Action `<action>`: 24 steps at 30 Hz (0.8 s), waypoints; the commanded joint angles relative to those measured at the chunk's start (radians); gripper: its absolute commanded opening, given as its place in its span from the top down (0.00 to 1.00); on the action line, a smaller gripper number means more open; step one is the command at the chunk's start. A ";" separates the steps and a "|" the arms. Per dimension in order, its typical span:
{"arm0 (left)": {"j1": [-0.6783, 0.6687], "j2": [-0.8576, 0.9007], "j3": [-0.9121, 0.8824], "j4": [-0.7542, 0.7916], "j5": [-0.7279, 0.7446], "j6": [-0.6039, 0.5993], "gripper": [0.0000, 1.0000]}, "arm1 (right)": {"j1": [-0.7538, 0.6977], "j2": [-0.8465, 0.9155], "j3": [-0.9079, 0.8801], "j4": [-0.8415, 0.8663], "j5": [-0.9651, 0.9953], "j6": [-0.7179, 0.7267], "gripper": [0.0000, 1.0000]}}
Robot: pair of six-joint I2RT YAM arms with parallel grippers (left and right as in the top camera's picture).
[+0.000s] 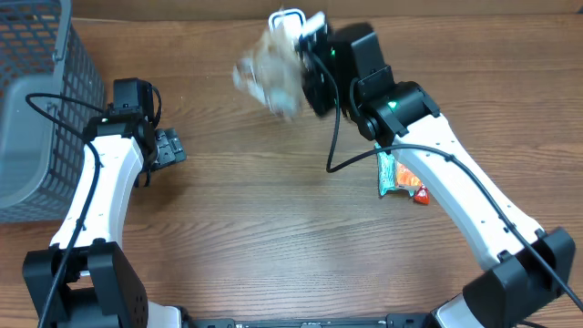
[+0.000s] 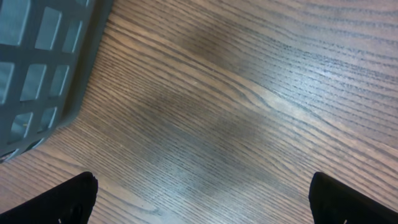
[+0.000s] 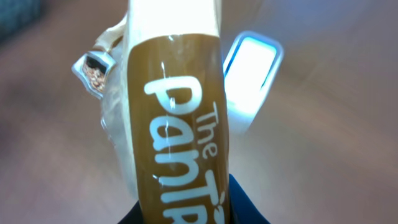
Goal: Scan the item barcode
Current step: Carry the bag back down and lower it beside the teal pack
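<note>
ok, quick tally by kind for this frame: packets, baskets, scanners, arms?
Packets: 2 (brown-labelled packet in the right jaws, green-and-orange packet on the table)
Baskets: 1 (grey basket)
Scanners: 1 (white scanner)
Arms: 2 (left arm, right arm)
Total: 6

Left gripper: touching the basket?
Apart. The left wrist view shows a strip of bare tabletop between the open left gripper and the basket; the overhead view shows a gap too.
</note>
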 commanded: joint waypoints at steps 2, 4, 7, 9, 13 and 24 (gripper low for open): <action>-0.002 0.000 0.019 0.001 -0.011 0.004 0.00 | -0.037 0.011 -0.048 -0.165 -0.126 0.047 0.96; -0.002 0.000 0.019 0.001 -0.011 0.004 0.00 | -0.050 0.021 -0.098 -0.194 -0.126 0.040 0.96; -0.002 0.000 0.019 0.001 -0.011 0.004 0.00 | -0.071 0.032 -0.204 -0.160 -0.082 0.009 0.96; -0.002 0.000 0.019 0.001 -0.011 0.004 0.00 | -0.078 0.042 -0.253 -0.122 -0.041 -0.013 0.96; -0.002 0.000 0.019 0.001 -0.011 0.004 0.00 | -0.080 0.061 -0.336 -0.015 0.056 -0.013 0.96; -0.002 0.000 0.019 0.001 -0.011 0.004 0.00 | -0.080 0.061 -0.350 0.076 0.186 0.045 0.27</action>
